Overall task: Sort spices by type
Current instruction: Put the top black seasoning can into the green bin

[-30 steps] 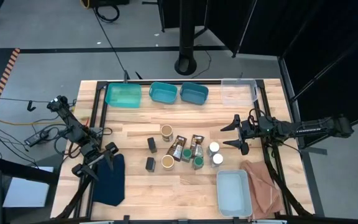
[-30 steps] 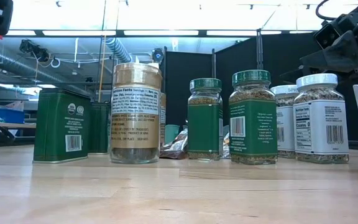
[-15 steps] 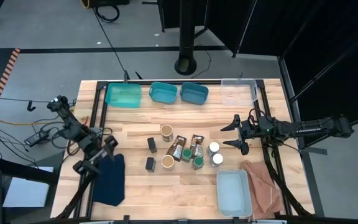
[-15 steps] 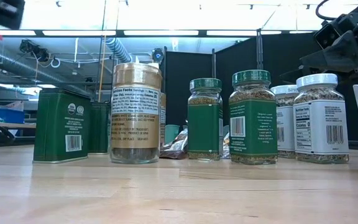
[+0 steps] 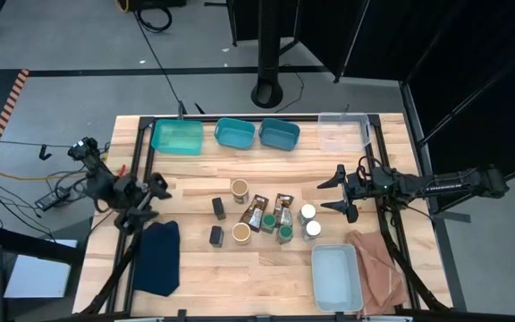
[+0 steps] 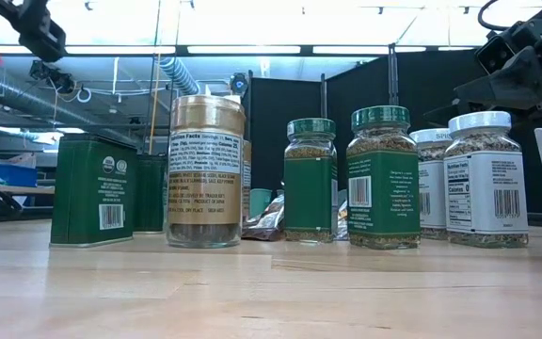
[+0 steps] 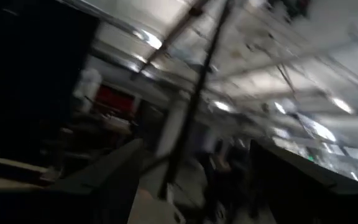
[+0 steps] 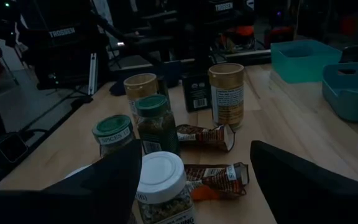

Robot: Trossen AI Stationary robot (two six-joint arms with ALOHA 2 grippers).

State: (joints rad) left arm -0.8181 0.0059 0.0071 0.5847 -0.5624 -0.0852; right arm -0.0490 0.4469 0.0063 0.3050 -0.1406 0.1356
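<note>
The spices stand in a cluster mid-table: two dark green tins [image 5: 218, 207] [image 5: 215, 235], two tan-topped jars [image 5: 239, 189] [image 5: 240, 233], two brown packets [image 5: 257, 210] [image 5: 282, 207] lying flat, two green-lidded jars [image 5: 267, 223] [image 5: 285, 234], and two white-lidded jars [image 5: 308, 213] [image 5: 313, 229]. My left gripper [image 5: 147, 199] is open and empty at the left, above the table, just beyond the dark blue cloth [image 5: 156, 258]. It also shows in the low view [image 6: 26, 24]. My right gripper [image 5: 332, 193] is open and empty, to the right of the white-lidded jars [image 8: 160, 180].
Three teal bins [image 5: 177, 136] [image 5: 235, 132] [image 5: 278, 133] and a clear tray [image 5: 342, 132] line the far edge. A pale bin [image 5: 336, 275] and a brown cloth [image 5: 378, 268] lie at the near right. Bare wood lies between the cluster and the far bins.
My left gripper has moved from over the blue cloth's far end toward the table's far edge and has risen, staying open. My right gripper and the spices have kept still.
</note>
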